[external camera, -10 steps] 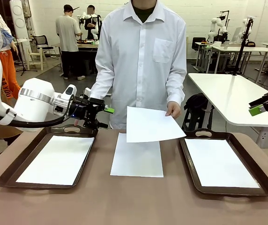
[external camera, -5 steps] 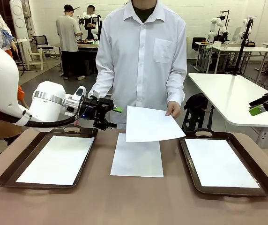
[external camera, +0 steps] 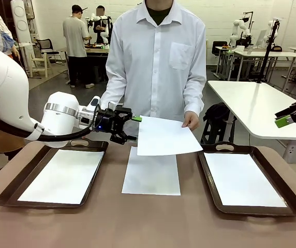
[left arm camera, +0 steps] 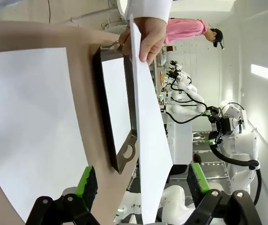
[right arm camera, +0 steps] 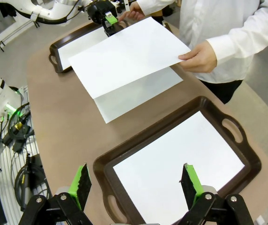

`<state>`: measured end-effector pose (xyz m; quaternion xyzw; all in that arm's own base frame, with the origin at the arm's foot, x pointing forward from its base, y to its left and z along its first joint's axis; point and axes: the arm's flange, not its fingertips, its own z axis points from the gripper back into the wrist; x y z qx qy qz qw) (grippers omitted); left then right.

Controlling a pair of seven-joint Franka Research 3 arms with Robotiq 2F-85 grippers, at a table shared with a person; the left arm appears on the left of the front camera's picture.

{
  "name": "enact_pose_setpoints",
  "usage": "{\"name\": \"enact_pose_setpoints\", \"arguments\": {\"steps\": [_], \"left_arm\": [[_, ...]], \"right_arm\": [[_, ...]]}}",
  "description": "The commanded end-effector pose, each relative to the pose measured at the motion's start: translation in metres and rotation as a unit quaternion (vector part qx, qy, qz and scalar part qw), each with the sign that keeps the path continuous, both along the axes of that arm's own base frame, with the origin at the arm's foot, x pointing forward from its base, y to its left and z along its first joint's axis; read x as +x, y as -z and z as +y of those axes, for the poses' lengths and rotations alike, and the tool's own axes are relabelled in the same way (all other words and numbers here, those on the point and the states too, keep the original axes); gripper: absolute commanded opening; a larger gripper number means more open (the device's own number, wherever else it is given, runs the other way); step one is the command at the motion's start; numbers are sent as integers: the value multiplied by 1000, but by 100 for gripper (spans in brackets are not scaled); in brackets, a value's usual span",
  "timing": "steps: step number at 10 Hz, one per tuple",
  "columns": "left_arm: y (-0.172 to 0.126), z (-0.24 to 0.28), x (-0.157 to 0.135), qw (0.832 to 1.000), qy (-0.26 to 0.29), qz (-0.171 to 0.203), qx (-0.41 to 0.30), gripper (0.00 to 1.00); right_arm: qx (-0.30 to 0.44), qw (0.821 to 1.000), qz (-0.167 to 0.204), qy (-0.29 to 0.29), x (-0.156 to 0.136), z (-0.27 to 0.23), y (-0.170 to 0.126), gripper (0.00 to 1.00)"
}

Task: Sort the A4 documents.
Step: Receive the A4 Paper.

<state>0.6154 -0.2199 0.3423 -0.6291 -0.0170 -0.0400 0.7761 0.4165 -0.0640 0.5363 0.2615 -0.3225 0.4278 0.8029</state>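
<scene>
Our left gripper (external camera: 132,128) has slid right to the person's raised sheet (external camera: 166,137) at centre frame, jaws wide astride its edge. We see our right gripper (right arm camera: 136,183) spread wide too.

Front camera across table (external camera: 148,225) toward person (external camera: 158,62); both wrist cameras on the same held sheet (right arm camera: 127,56), left one nearer.

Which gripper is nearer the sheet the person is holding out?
Left. The left gripper is at the held sheet's edge, open jaws either side of it. The right gripper hangs far off, beyond the right tray.
</scene>
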Motion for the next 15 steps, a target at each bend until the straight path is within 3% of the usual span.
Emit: {"name": "enact_pose_setpoints", "arguments": {"steps": [1, 8, 10, 11, 12, 13, 14, 15], "left_arm": [[1, -15, 4, 1000, -8, 14, -6, 100], [18, -32, -11, 998, -50, 10, -37, 100], [18, -34, -17, 999, -31, -18, -40, 100], [18, -36, -17, 999, -26, -26, -35, 85], [18, -36, -18, 999, -26, -28, -36, 80], [17, -36, -18, 999, -28, -30, -32, 65], [17, -35, -18, 999, -29, -31, -31, 60], [16, -34, -17, 998, -34, -31, -30, 45]], "right_arm": [[-1, 1000, -3, -3, 0, 0, 2, 100], [-1, 1000, -3, -3, 0, 0, 2, 100], [-1, 1000, -3, -3, 0, 0, 2, 100], [-1, 1000, -3, -3, 0, 0, 2, 100], [-1, 1000, -3, -3, 0, 0, 2, 100], [-1, 1000, -3, -3, 0, 0, 2, 100], [-1, 1000, -3, -3, 0, 0, 2, 100], [-1, 1000, -3, -3, 0, 0, 2, 100]]}}
